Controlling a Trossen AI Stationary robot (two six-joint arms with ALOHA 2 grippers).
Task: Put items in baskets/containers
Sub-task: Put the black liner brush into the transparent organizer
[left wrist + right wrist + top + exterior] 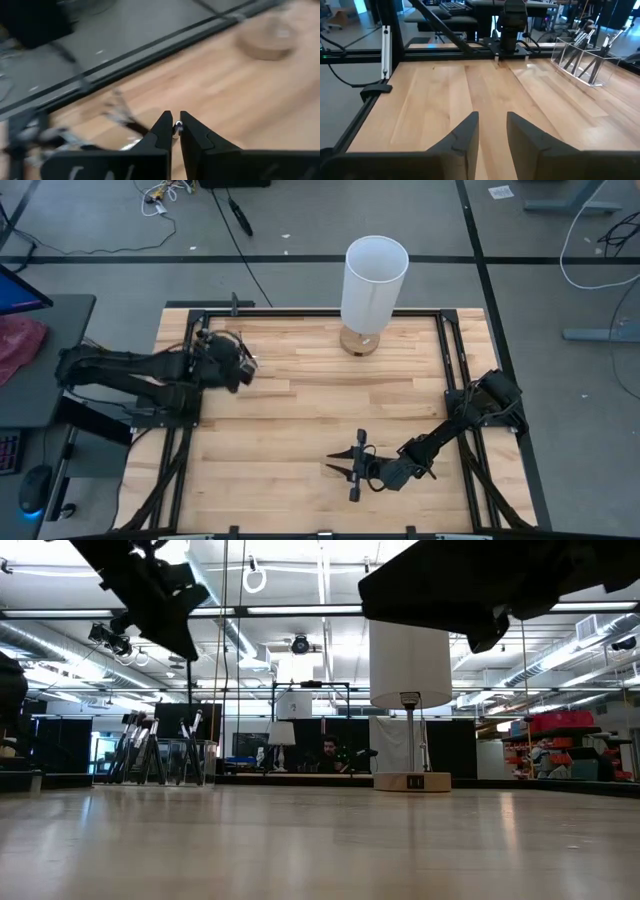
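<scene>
The transparent container (580,59) stands near the table's far left corner, with several dark-handled forks leaning upright in it. It also shows in the low view (165,755) and faintly in the high view (222,340). My left gripper (245,367) hovers just beside the container, above the table. Its fingers are nearly shut, with a small silvery piece (176,128) between the tips. My right gripper (350,472) is open near the table's near edge, pointing left and holding nothing. My left gripper pinches a small silvery piece (176,128) between its two fingertips. It looks like part of a fork, but the blurred wrist view shows no more of it. The held piece is clear of the table; its length and lean cannot be seen.
A tall white cylinder on a wooden base (373,285) stands at the middle of the far edge. Dark metal rails (450,350) frame the wooden tabletop (320,410). A person (330,753) sits far off in the room beyond the table.
</scene>
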